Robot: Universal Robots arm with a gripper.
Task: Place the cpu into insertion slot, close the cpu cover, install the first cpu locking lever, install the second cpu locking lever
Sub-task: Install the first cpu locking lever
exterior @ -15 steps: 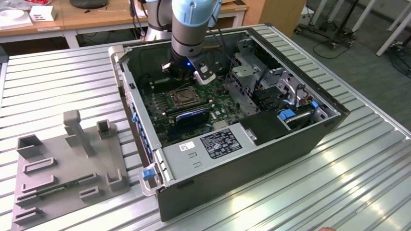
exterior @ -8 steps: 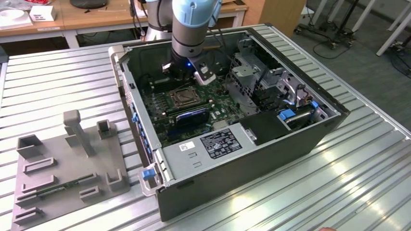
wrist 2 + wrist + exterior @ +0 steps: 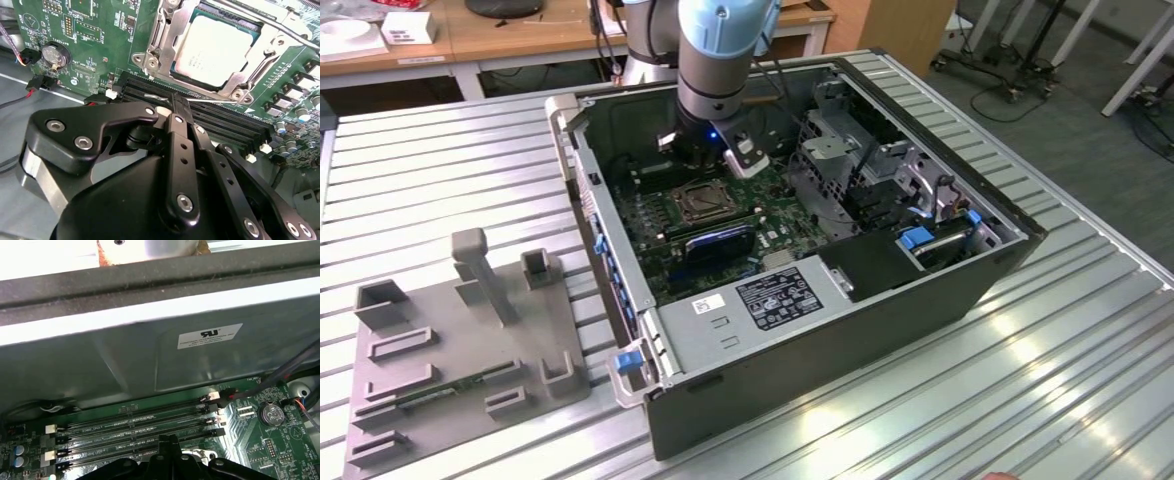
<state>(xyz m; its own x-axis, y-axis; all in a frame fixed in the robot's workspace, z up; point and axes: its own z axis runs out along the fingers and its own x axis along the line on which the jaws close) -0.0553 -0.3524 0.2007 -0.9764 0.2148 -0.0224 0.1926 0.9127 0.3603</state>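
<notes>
The pincer (image 3: 173, 107) is pinched narrow, its black fingers pressed together over the long black memory slots (image 3: 225, 122), just beside the cpu (image 3: 215, 47). The cpu sits in the insertion slot (image 3: 698, 203), a little left of the middle of the exterior view, inside the open computer case (image 3: 881, 340). The silvery cpu cover (image 3: 162, 37) lies flat around it.

Silvery-beige cpu (image 3: 215, 47) with faint dark print, framed by a shiny silver cpu cover (image 3: 161, 35). Green board (image 3: 95, 25) speckled with pale lettering. Black memory slots (image 3: 225, 117) with white end clips (image 3: 50, 430). Matte black gripper (image 3: 173, 106). Light blue arm (image 3: 727, 30). Dark grey case (image 3: 881, 330) with blue latches (image 3: 628, 362). Pale ribbed table (image 3: 440, 170). Grey rack (image 3: 454, 390) at the exterior view's left.
</notes>
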